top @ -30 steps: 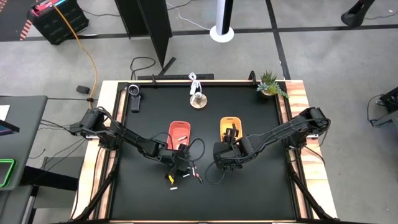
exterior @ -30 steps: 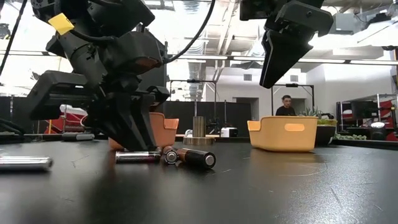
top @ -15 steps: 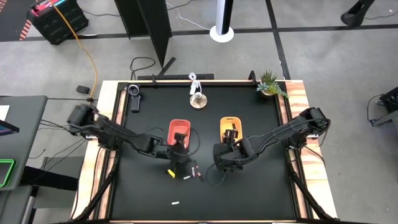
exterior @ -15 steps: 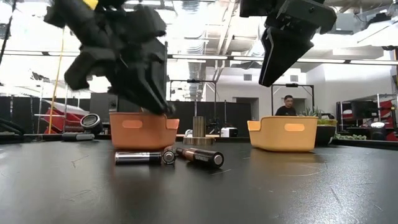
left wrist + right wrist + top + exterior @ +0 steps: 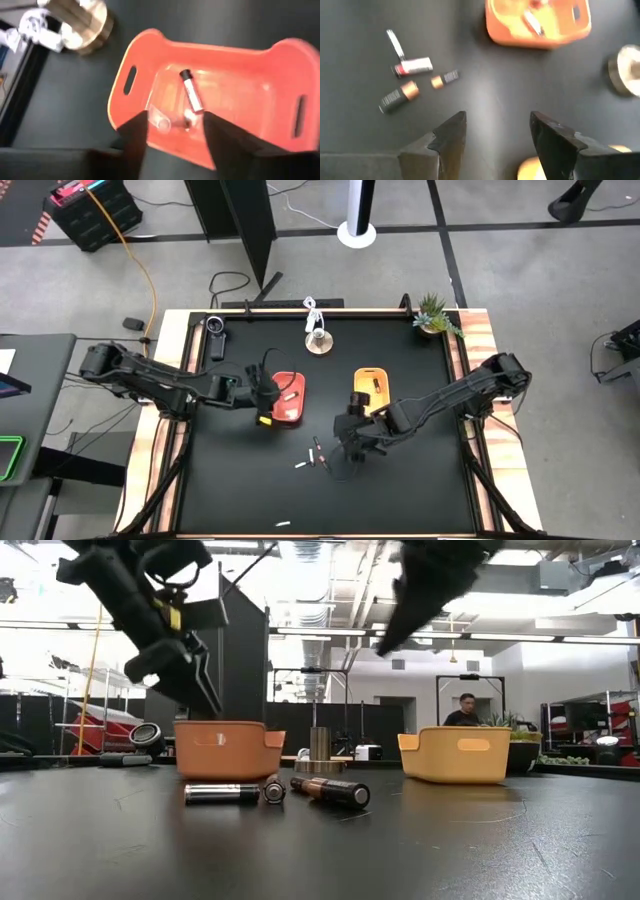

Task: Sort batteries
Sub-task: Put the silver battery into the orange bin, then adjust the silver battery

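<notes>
Three batteries (image 5: 272, 790) lie loose on the black table in front of the trays; in the right wrist view a thin silvery battery (image 5: 395, 44) lies beside them. My left gripper (image 5: 172, 117) hangs open above the orange tray (image 5: 290, 398), which holds a silvery battery (image 5: 190, 94) and one more. My right gripper (image 5: 498, 117) hangs open in the air just right of the loose batteries (image 5: 318, 455), touching nothing. The yellow tray (image 5: 370, 388) holds a dark battery. Another silvery battery (image 5: 283, 523) lies near the table's front edge.
A round wooden block (image 5: 318, 342) stands behind the trays. A small plant (image 5: 434, 315) is at the far right corner and a dark device (image 5: 215, 335) at the far left. A person (image 5: 460, 710) sits in the room beyond the table.
My left gripper has risen from the table beside the loose batteries and gone toward the far edge and a little left, over the orange tray. My right gripper has shifted slightly toward the loose batteries. One silvery battery has rolled toward the near edge.
</notes>
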Robot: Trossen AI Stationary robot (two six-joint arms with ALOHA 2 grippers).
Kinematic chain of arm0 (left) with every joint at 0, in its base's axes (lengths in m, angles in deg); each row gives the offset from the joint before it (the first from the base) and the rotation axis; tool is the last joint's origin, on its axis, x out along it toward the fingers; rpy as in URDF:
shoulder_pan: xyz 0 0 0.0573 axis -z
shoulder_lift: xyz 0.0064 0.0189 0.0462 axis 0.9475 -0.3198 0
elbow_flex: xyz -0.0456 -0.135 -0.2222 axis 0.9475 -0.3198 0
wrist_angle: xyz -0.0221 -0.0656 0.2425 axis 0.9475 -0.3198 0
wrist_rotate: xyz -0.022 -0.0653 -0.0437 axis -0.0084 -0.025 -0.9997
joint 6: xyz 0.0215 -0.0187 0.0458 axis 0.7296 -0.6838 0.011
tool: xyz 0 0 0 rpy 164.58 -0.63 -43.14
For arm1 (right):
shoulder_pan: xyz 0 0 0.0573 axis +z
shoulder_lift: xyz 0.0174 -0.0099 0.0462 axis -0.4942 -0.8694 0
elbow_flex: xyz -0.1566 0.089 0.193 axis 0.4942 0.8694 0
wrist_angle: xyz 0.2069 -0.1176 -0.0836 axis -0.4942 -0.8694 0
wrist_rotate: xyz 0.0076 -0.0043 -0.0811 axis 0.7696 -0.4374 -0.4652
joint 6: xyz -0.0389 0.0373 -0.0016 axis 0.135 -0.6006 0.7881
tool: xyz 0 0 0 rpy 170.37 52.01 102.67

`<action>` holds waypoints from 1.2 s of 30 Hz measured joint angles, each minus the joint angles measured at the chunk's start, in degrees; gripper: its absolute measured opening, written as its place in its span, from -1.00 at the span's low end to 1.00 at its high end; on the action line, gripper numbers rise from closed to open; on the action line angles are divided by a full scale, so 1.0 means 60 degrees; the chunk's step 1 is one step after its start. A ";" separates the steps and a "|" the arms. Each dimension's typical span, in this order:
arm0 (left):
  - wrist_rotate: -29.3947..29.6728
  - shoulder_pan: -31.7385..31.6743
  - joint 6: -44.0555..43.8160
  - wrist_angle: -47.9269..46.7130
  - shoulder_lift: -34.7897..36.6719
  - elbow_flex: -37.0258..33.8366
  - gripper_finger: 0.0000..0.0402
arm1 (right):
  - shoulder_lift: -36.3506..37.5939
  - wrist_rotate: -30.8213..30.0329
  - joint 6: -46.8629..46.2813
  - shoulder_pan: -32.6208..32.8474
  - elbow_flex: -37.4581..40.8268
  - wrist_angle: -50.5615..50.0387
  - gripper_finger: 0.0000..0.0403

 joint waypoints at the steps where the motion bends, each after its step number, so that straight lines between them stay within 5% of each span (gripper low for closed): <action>1: 0.0006 -0.0030 -0.0062 -0.0010 -0.0012 -0.0047 0.10 | -0.0004 0.0088 0.0233 0.0000 0.0000 0.0360 0.16; 6: 0.0001 0.0168 -0.0429 0.0032 0.0455 -0.0057 0.51 | -0.0008 0.1629 0.1710 0.0143 0.0000 0.2474 0.16; 11: 0.0066 0.1200 -0.0839 0.0008 0.1475 -0.0052 0.56 | -0.0621 0.2553 0.2404 0.0698 -0.0004 0.3542 0.16; 16: 0.0254 0.3691 -0.1131 0.0065 0.1967 -0.0030 0.53 | -0.1602 0.2492 0.2120 0.1142 -0.0252 0.3858 0.16; 21: 0.1826 0.6734 -0.1676 0.0985 0.0882 -0.0030 0.40 | -0.2492 0.2003 0.2222 0.1529 -0.0758 0.4035 0.16; 25: 0.2866 0.8121 -0.2484 0.2383 -0.0707 -0.0030 0.30 | -0.2879 0.1635 0.2241 0.1671 -0.1188 0.4026 0.16; 31: 0.3482 0.8473 -0.4129 0.2893 -0.2937 0.0046 0.24 | -0.2976 0.1247 0.2163 0.1483 -0.1384 0.4154 0.16; 36: 0.3524 0.8394 -0.4015 0.3587 -0.3375 0.0072 0.22 | -0.2922 0.1247 0.2075 0.1461 -0.1388 0.4118 0.16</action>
